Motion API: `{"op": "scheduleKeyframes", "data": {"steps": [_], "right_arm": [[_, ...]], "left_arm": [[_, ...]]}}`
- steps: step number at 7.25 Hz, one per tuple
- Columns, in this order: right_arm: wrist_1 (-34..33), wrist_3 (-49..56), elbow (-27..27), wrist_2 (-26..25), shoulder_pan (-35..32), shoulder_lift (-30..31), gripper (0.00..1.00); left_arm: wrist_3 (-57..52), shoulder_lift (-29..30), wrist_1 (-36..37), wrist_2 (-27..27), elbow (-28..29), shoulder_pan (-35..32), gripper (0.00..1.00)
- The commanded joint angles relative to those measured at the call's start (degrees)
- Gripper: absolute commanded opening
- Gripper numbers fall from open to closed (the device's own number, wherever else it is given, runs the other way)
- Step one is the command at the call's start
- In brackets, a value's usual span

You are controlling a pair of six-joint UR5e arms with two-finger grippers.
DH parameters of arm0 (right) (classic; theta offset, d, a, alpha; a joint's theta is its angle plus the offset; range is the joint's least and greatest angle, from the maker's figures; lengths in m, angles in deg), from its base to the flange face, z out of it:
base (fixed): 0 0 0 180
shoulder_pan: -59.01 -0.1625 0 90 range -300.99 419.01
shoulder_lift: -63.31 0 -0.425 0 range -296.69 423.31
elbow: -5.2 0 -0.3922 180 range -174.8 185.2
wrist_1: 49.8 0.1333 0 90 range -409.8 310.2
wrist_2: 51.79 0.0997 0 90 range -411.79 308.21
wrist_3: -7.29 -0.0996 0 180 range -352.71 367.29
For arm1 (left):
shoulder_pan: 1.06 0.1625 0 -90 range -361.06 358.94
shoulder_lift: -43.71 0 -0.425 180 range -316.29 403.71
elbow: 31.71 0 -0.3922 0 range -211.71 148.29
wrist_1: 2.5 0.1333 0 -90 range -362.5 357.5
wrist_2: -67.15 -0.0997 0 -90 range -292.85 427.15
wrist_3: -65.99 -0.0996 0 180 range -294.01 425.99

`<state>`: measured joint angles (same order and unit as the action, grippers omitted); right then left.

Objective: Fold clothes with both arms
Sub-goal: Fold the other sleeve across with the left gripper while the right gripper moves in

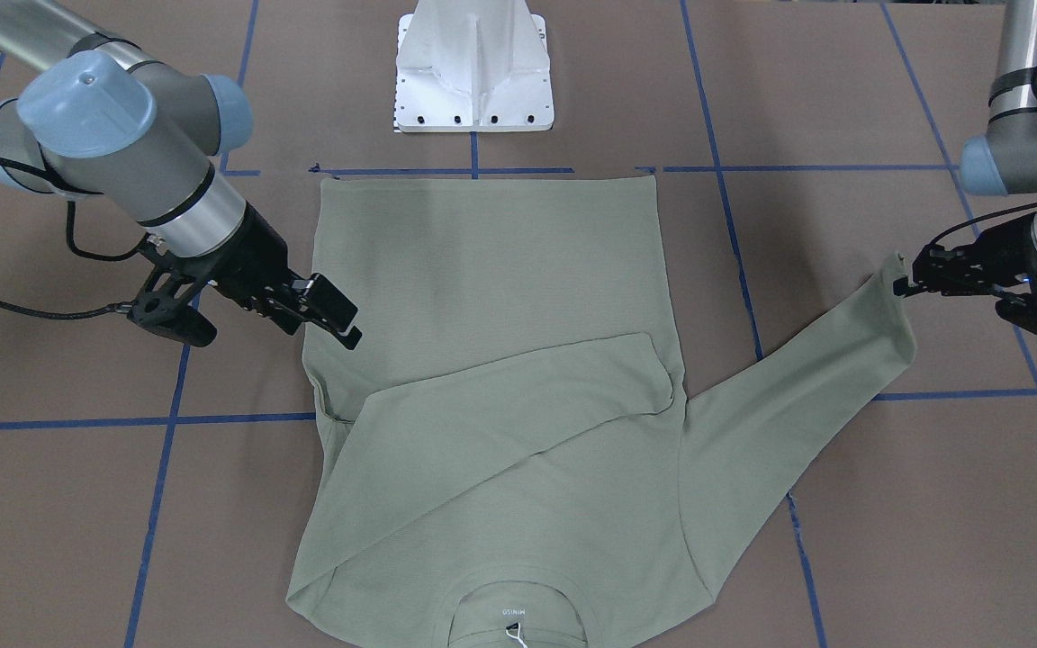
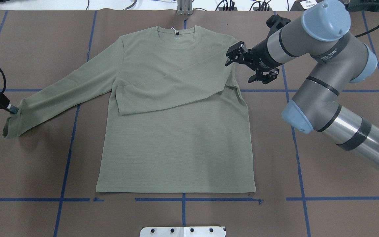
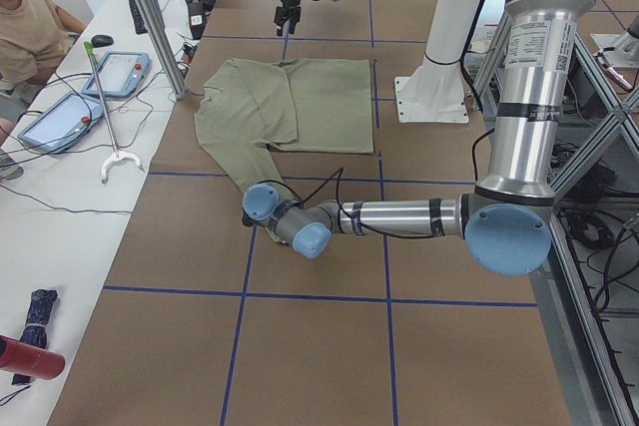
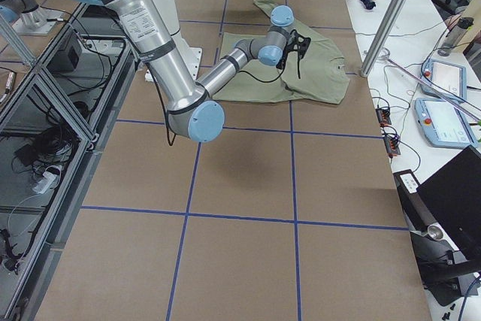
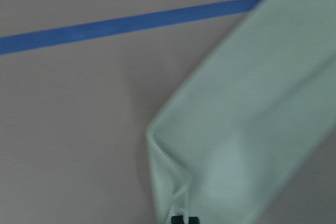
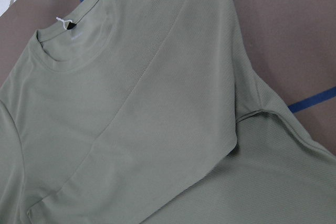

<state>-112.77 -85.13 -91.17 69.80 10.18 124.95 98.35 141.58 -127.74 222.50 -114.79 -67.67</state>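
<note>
The sage-green shirt lies flat on the brown table, collar away from the robot. One sleeve is folded across the chest. The other sleeve stretches out sideways, and my left gripper is shut on it near the cuff. The left wrist view shows the pinched fabric puckering at the fingertips. My right gripper hovers open and holds nothing, high above the shirt's side edge by the folded sleeve's shoulder. The right wrist view shows mostly the shirt.
The white pedestal base stands just past the shirt's hem. Blue tape lines grid the table. In the exterior left view a person sits at a side bench with tablets and cables.
</note>
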Motion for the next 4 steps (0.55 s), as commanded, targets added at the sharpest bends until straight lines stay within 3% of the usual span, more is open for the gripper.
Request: {"op": "scheduleKeyframes", "data": {"steps": [1,3,4], "right_arm": [[0.30,4.51,-3.63,2.40,-5.10,5.66,0.99],[0.48,9.00,-5.22,3.73,-10.04,9.54,0.99],[0.39,9.28,-5.58,3.91,-11.10,9.81,0.99]], "left_arm": [[18.26,10.62,-0.09,0.92,-4.19,-0.01,0.00],[33.48,24.93,-0.09,-1.96,-2.54,4.00,0.00],[39.31,30.66,-0.18,-7.03,-2.00,7.42,0.00]]}}
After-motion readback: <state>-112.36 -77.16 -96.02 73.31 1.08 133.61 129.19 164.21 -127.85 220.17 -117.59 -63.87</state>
